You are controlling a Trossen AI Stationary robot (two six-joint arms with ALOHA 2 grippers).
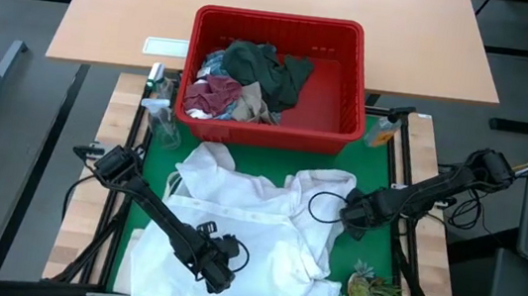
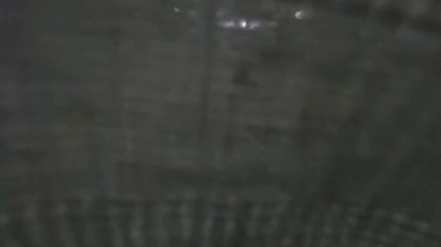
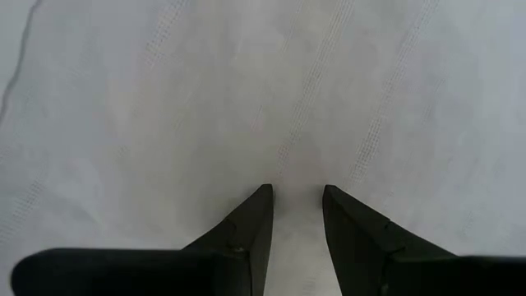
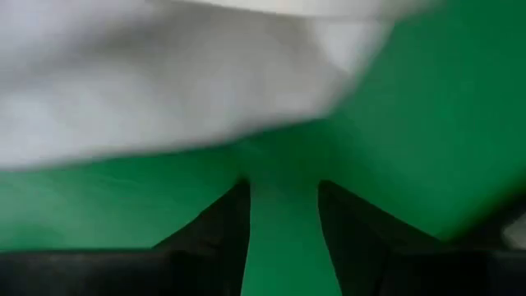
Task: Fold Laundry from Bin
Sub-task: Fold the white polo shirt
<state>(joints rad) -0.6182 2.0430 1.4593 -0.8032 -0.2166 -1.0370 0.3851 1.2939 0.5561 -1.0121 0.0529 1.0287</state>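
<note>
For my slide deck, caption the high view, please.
Both grippers, left and right, work a white garment on the green mat beside the red bin.

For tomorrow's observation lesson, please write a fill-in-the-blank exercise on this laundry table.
1. The bin is coloured ____.
2. The white garment lies spread on a ____ mat.
3. The left pincer is above the ____ garment.
4. The maroon cloth lies inside the ____.

Missing words: red; green; white; bin
</note>
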